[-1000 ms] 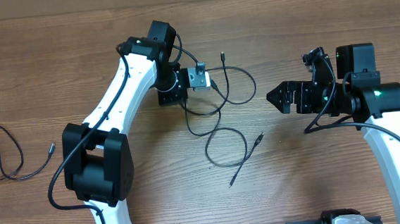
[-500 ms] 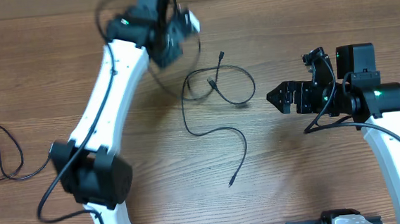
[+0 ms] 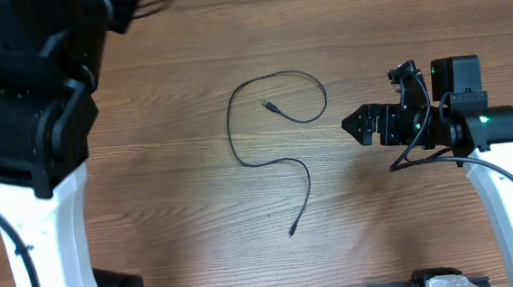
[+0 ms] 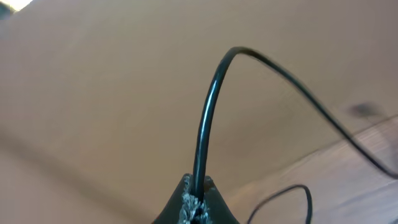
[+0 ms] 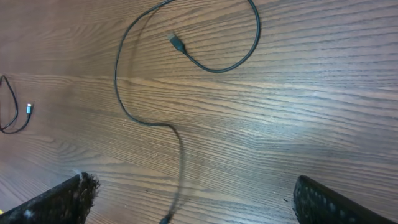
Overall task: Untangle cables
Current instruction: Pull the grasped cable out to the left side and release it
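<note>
Your left arm (image 3: 28,114) towers close under the overhead camera and fills the left side of that view, its far end blurred at the top edge. Your right arm (image 3: 497,158) sits low on the right of the wooden table (image 3: 201,256). Its forearm is bent inward, so the right gripper (image 3: 357,125) points left toward the table's middle. Its fingers (image 5: 68,199) are spread wide, gripping nothing. The left gripper (image 4: 194,202) is pinched tight on one black cable (image 4: 208,112), which rises from the fingertips and arcs off to the right. A second cable (image 3: 230,132) lies loose on the table in front of the right gripper, curled in an open loop. One plug end (image 3: 270,105) lies inside the loop and the other plug end (image 3: 293,232) lies toward the robot's base. A third cord (image 5: 15,109) lies at the table's far left.
</note>
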### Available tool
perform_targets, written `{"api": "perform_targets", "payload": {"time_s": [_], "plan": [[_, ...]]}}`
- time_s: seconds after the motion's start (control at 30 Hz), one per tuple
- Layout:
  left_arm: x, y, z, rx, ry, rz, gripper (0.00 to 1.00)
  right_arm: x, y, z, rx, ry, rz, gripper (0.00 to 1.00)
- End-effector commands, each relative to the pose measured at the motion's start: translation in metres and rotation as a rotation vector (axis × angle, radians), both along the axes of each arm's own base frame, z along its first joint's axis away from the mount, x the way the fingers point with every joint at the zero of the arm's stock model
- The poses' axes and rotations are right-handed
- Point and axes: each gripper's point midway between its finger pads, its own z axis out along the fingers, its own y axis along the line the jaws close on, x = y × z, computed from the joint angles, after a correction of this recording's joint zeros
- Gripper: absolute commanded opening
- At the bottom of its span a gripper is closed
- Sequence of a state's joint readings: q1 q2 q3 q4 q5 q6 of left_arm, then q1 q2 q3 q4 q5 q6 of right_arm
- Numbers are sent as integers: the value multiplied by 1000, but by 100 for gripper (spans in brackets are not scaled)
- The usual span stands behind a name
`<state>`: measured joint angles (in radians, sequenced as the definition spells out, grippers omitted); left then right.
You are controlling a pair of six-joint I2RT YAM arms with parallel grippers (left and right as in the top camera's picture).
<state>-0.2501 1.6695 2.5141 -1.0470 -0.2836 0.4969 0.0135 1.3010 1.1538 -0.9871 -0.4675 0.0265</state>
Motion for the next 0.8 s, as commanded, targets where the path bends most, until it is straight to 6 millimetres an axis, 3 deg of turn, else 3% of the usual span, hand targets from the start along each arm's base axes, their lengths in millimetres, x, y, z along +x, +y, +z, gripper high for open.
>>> {"api": "perform_targets", "payload": {"time_s": [0.0,0.13,0.27,0.47,0.77], "plan": [[16,70,-35,-9,86,358,4,5,0,15,6,-44,-1,100],[32,119,-73,-246,169,424,4,4,0,14,6,-39,-1,100],[31,159,-104,-393,230,553,4,2,0,13,6,-29,-1,100],[38,213,-167,-506,364,732,4,1,0,12,5,-21,-1,100],[35,287,-212,-621,379,940,4,-3,0,10,3,-4,2,100]]}}
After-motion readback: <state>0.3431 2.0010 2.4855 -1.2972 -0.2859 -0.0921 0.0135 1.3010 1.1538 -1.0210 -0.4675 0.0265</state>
